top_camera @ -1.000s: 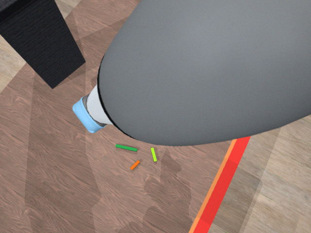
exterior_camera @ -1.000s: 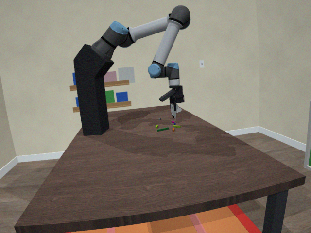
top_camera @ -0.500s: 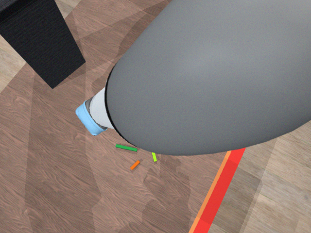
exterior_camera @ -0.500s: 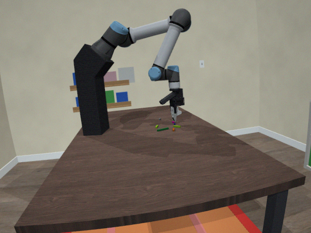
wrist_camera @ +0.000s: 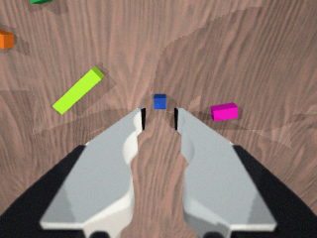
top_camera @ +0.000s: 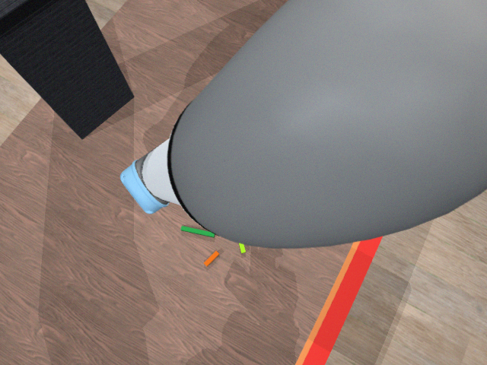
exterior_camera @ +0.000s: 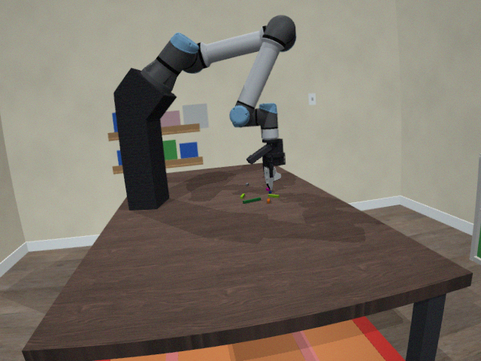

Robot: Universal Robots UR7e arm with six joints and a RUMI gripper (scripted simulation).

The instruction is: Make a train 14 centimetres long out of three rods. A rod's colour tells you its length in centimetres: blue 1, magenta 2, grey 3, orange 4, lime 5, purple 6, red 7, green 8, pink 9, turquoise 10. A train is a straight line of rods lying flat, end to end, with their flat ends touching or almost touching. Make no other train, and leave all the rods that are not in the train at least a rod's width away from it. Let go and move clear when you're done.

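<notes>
- The hand (exterior_camera: pixel 270 189) (wrist_camera: pixel 159 109) is open only a little, its fingertips parted by a narrow gap with nothing held between them.
- The blue rod (exterior_camera: pixel 270 192) (wrist_camera: pixel 159 101) lies on the desk (top_camera: pixel 98 255) (exterior_camera: pixel 233 271) (wrist_camera: pixel 158 50), just ahead of the gap in the wrist view and lined up with it; it looks like the piece being fetched.
- To take it well, centre the tips over it, lower them straight down one on each side, then close gently. The gap leaves little spare room, so a small sideways error could land a finger on the rod or flick it away.
- In the exterior view, the magenta rod (exterior_camera: pixel 267 189) (wrist_camera: pixel 224 112) is on the far side of the blue one; the fingers should come down clear of it.
- The right-hand lime rod (top_camera: pixel 242 248) (exterior_camera: pixel 273 195) (wrist_camera: pixel 77 91) lies on the near side of the blue one.
- Nearer still are the orange rod (top_camera: pixel 211 258) (exterior_camera: pixel 268 201) (wrist_camera: pixel 6 40) and, to its left, the green rod (top_camera: pixel 198 231) (exterior_camera: pixel 251 200) (wrist_camera: pixel 41 1). Green, lime and blue would total fourteen; no train is made yet.
- Farther left are the other lime rod (exterior_camera: pixel 243 195) and, beyond it, the grey rod (exterior_camera: pixel 246 183).
</notes>
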